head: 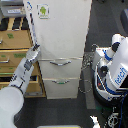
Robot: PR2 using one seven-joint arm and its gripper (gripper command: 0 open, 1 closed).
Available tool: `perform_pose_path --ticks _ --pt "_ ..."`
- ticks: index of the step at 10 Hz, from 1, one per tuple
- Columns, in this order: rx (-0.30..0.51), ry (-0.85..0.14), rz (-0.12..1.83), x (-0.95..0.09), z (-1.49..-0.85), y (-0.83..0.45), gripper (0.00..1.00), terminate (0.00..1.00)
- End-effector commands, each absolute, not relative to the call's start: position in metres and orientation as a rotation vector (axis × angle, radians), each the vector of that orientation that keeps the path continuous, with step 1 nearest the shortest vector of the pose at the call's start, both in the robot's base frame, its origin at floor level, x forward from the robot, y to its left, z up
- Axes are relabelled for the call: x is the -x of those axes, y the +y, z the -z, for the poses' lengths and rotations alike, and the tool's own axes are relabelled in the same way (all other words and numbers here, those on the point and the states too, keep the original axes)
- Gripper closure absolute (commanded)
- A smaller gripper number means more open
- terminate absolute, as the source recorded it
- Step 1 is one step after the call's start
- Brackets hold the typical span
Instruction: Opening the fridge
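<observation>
The fridge (pixel 62 30) is tall and white and stands in the middle of the exterior view. Its large upper door carries a green-figure sticker (pixel 43 10). A long vertical handle (pixel 31 25) runs along the door's left edge. Below are two drawers with curved handles, the upper one (pixel 60 62) and the lower one (pixel 62 81). All look closed. My arm reaches up from the bottom left. My gripper (pixel 35 48) is at the lower end of the vertical handle, by the door's bottom left corner. The view is too small to show how its fingers stand.
A tan wooden drawer cabinet (pixel 12 50) stands directly to the left of the fridge, behind my arm. A white-and-blue robot body (pixel 114 67) with cables stands to the right of the fridge. Dark floor (pixel 65 112) lies in front.
</observation>
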State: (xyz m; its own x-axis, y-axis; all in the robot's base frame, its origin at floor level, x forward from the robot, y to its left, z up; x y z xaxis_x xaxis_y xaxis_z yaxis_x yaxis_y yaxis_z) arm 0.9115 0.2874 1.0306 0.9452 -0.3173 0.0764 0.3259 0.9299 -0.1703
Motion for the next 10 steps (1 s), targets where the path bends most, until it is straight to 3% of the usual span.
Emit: perform_pose_path --ticks 1,2,4,5,6,7,8,10 --pt "0.197 -0.41 0.799 -0.576 -1.228 0.204 1.0 0.0" --pt "0.226 -0.447 0.843 -0.523 -1.252 0.207 1.0 0.0" --pt "0.337 -0.605 1.06 -0.295 -1.342 0.24 1.0 0.0" --pt "0.487 -0.837 1.195 -0.08 -1.426 0.281 1.0 0.0" --pt "0.519 -0.942 1.271 0.01 -1.45 0.288 1.0 0.0" --pt "0.384 -1.118 1.36 0.141 -1.459 0.271 1.0 0.0" --pt "0.355 -1.137 1.362 0.154 -1.457 0.269 1.0 0.0" --pt "0.491 -0.98 1.199 0.023 -1.443 0.295 1.0 0.0"
